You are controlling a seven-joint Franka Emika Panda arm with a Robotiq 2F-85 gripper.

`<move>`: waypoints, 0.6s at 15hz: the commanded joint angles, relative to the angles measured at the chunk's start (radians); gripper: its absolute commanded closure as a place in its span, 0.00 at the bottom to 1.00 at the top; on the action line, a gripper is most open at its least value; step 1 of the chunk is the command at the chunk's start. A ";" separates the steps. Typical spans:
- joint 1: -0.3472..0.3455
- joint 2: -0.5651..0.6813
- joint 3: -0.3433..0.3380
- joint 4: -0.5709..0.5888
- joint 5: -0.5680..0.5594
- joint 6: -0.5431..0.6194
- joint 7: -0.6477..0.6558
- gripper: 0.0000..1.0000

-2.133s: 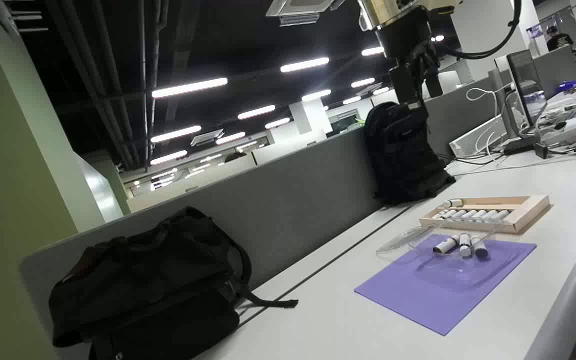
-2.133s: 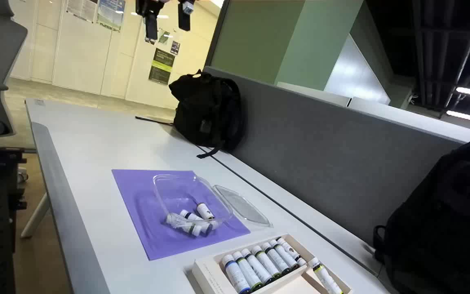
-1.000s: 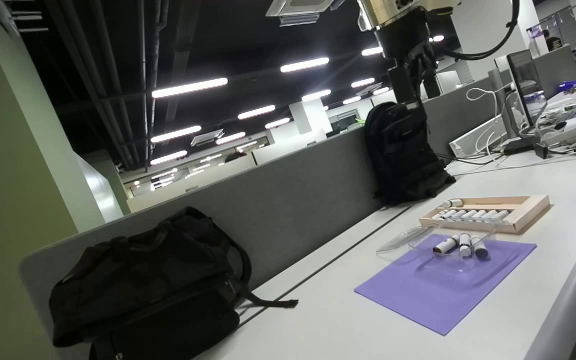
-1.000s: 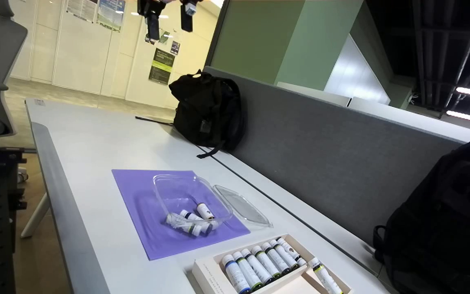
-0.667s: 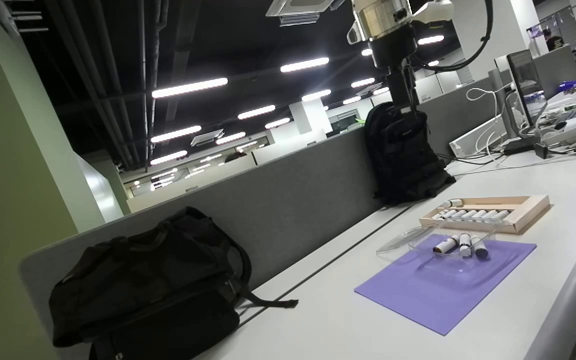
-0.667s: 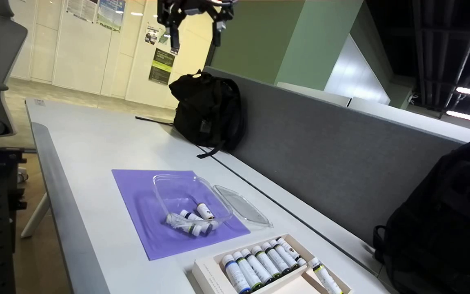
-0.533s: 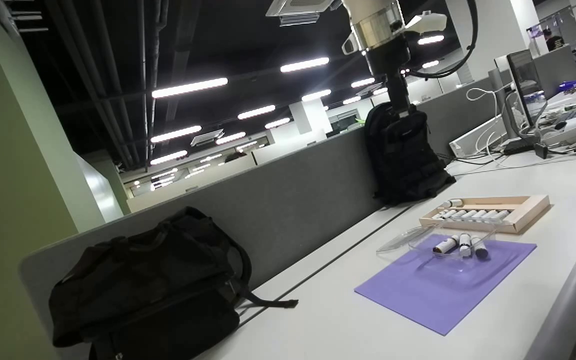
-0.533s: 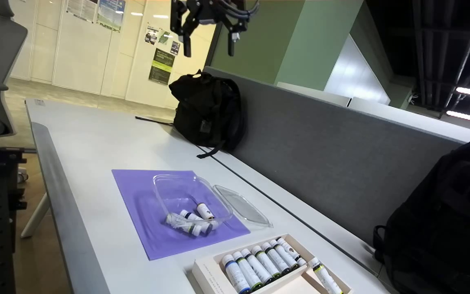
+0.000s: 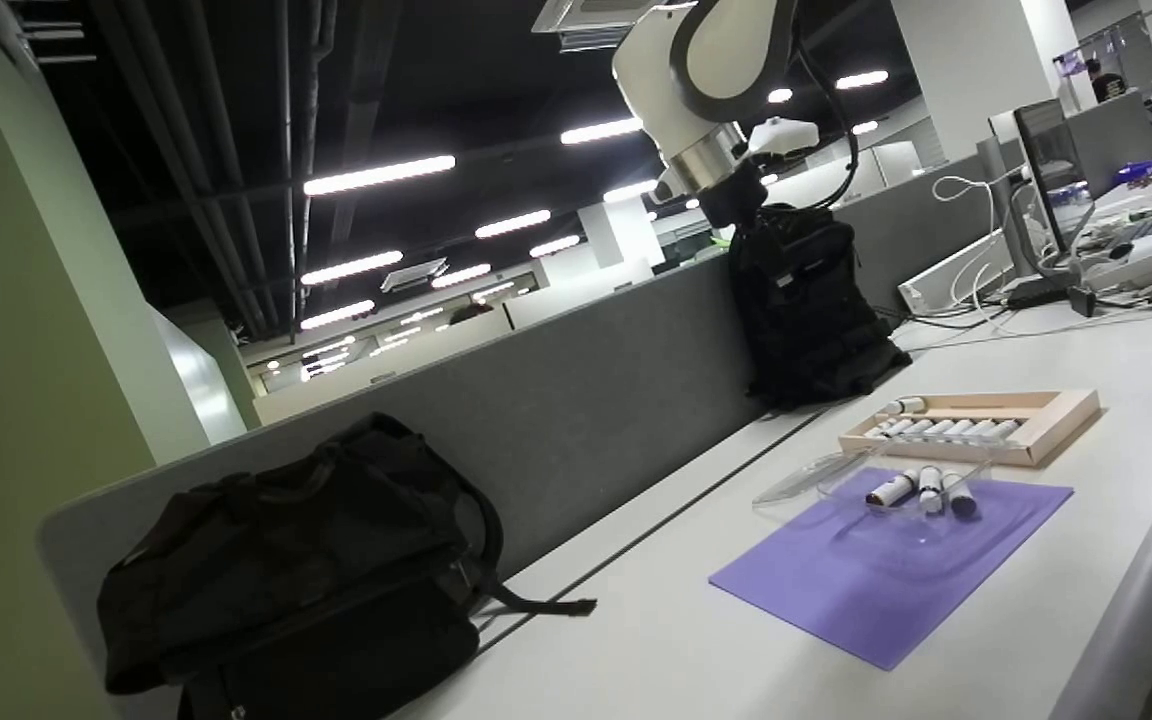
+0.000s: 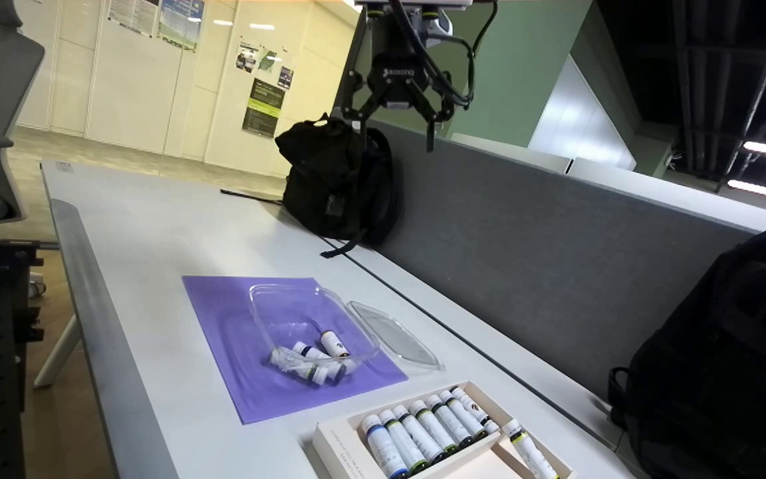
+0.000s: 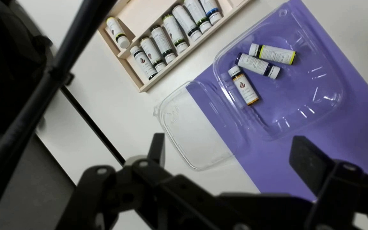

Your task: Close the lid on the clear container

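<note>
Lid (image 11: 201, 127) see-through, edge faint over purple mat (image 11: 273, 163); pincer (image 10: 397, 138) spread wide, partly lost against black backpack (image 10: 324, 178).

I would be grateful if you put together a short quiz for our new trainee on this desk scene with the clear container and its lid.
1. Count: how many small bottles lie inside the clear container?

2. True or false: the lid is shut over the clear container.

3. Pick one. The claw is:
A) gripping the lid
B) gripping one of the small bottles
C) open and holding nothing

Key:
1. Three; the wrist view shows them most clearly.
2. False; the lid is open, beside the clear container.
3. C; the claw is spread apart, above the desk.
</note>
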 commanded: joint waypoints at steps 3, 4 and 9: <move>0.015 -0.022 -0.011 -0.010 -0.001 -0.004 0.001 0.00; 0.016 -0.030 -0.011 -0.013 -0.001 -0.005 0.001 0.00; 0.016 -0.042 -0.011 -0.023 -0.001 -0.005 0.001 0.00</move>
